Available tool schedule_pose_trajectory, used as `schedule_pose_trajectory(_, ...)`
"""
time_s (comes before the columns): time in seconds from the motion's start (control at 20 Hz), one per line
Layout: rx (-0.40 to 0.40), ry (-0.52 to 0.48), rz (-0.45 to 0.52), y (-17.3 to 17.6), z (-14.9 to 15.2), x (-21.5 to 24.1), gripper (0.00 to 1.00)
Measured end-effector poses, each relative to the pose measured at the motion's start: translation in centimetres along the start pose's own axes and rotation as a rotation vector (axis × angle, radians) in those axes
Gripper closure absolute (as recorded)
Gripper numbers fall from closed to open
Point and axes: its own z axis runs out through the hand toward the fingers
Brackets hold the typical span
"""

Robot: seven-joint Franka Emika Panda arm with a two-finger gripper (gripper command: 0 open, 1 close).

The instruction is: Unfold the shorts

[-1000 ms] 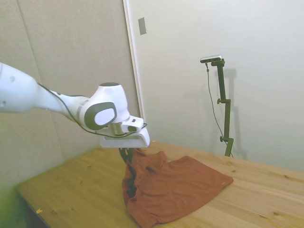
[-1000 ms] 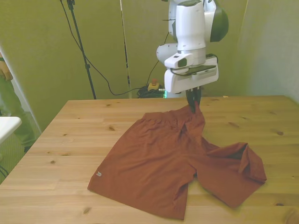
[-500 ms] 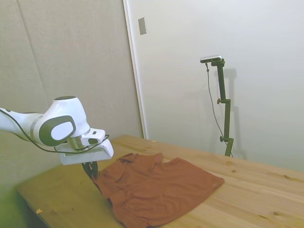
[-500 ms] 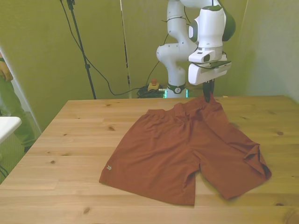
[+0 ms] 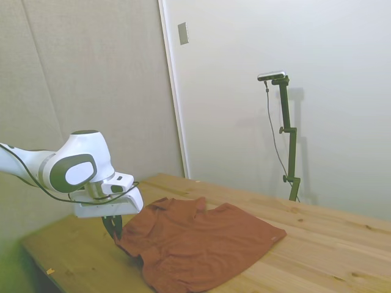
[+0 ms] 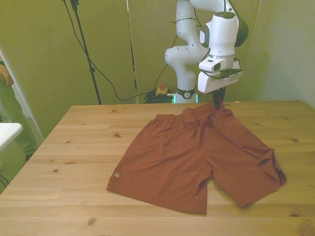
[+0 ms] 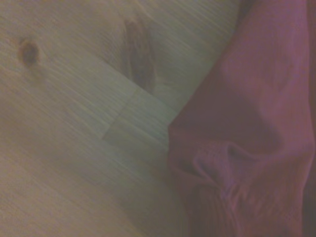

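The rust-brown shorts (image 6: 197, 157) lie spread on the wooden table (image 6: 74, 147), both legs toward the front edge and the waistband at the far side. My gripper (image 6: 217, 104) is shut on the waistband's corner at the front view's right, held just above the table. In the side view the gripper (image 5: 113, 229) pinches the left corner of the shorts (image 5: 201, 241). The wrist view shows a fold of the shorts (image 7: 247, 148) over bare wood. The leg at the front view's right still has a folded hem (image 6: 273, 164).
A person's sleeve (image 6: 6, 73) shows at the front view's left edge, beside a white object (image 6: 7, 132). Cables and a red-topped button (image 6: 161, 90) lie behind the table's far edge.
My gripper carried the waistband corner toward the far edge and the front view's right, then lowered it. The shorts went from bunched and lifted to spread nearly flat.
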Motion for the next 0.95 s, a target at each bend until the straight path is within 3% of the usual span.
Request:
schedule_pose_trajectory(0.5,0.001,0.008,-0.014,-1.6,-1.3,-0.8,0.0)
schedule_pose_trajectory(0.7,0.022,0.03,-0.008,-2.3,-3.9,-1.8,0.0)
schedule_pose_trajectory(0.95,0.072,0.077,0.069,-0.7,-8.3,-2.0,0.0)
